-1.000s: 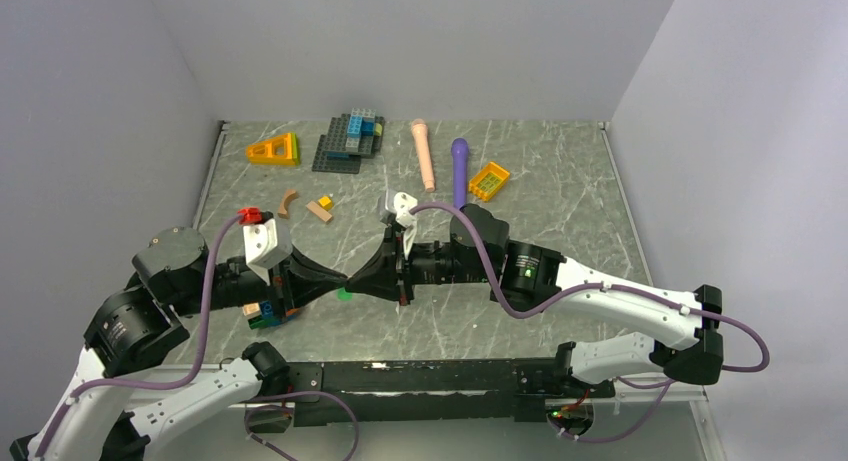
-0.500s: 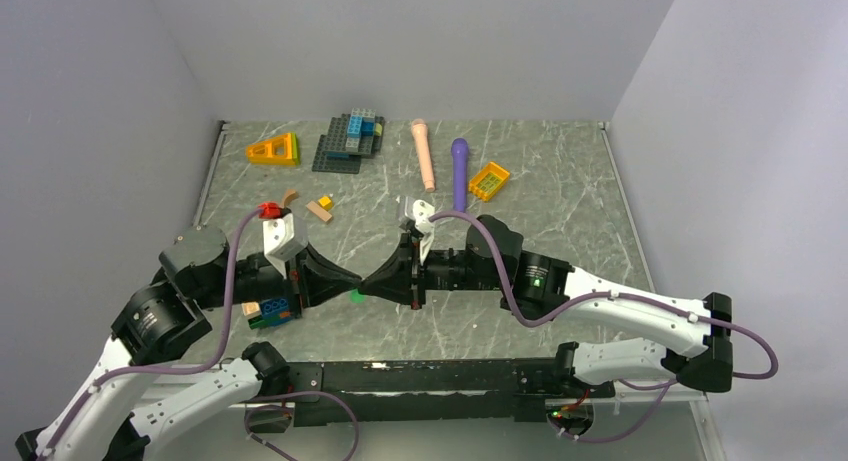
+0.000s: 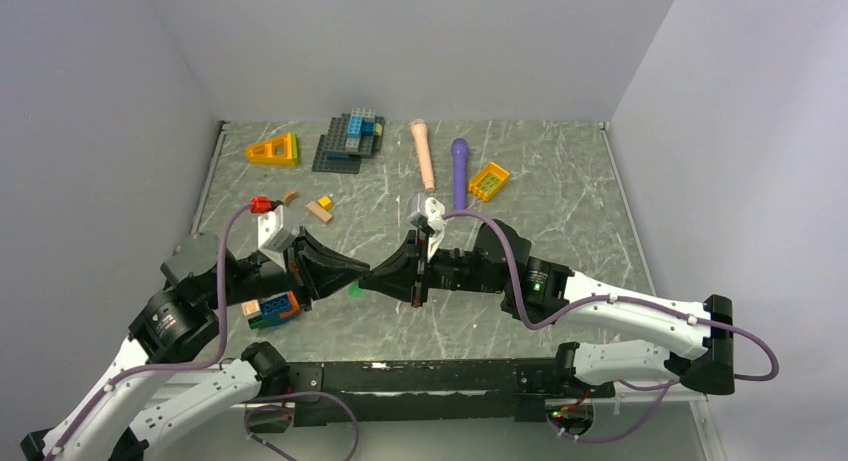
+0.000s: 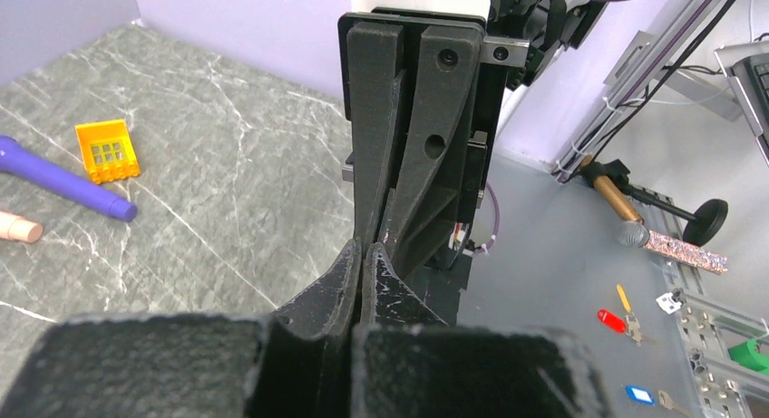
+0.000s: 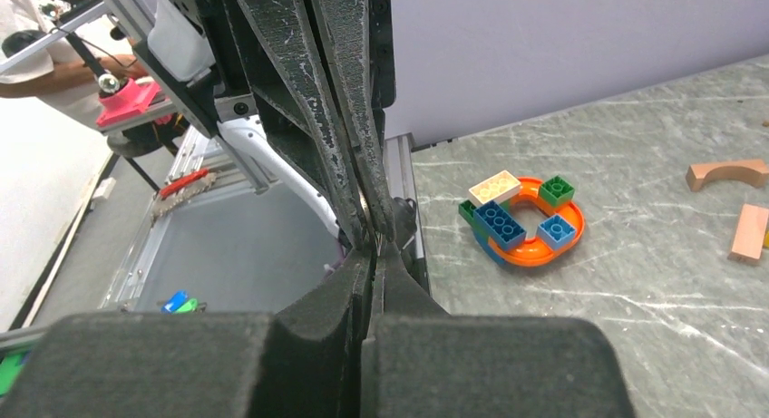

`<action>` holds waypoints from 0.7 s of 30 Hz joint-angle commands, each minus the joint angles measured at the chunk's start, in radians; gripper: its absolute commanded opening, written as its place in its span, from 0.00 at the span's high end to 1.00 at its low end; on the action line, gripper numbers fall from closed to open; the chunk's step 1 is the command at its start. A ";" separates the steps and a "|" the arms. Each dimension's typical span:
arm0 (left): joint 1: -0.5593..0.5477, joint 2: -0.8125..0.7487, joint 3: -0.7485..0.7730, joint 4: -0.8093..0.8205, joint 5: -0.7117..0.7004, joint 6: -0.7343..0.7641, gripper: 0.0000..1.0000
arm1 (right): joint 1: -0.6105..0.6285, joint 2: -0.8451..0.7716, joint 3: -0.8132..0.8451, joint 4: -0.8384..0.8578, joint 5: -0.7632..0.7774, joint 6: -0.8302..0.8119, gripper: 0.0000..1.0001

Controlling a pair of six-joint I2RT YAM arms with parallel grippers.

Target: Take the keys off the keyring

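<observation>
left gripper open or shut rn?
Shut. Left gripper shows no gap at its tips in the left wrist view; whether anything is pinched inside, cannot tell.

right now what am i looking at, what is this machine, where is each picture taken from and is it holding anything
Two robot arms are bolted to the near edge of a table. The wide picture looks down from above; the other two come from a camera on each wrist. The left pincer and right pincer are both shut and meet tip to tip. Anything pinched between them is hidden. Toy bricks, a purple stick and wooden blocks lie on the table.
</observation>
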 commanded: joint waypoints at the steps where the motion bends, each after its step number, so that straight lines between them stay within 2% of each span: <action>1: -0.001 0.006 -0.033 0.091 -0.032 -0.045 1.00 | 0.016 -0.005 0.019 0.174 -0.012 0.017 1.00; 8: 0.000 -0.013 -0.030 0.057 -0.053 -0.031 1.00 | 0.016 -0.010 0.022 0.176 0.003 0.017 1.00; 21: -0.001 -0.071 -0.088 0.103 -0.110 -0.066 1.00 | 0.016 -0.067 -0.022 0.214 0.039 0.026 1.00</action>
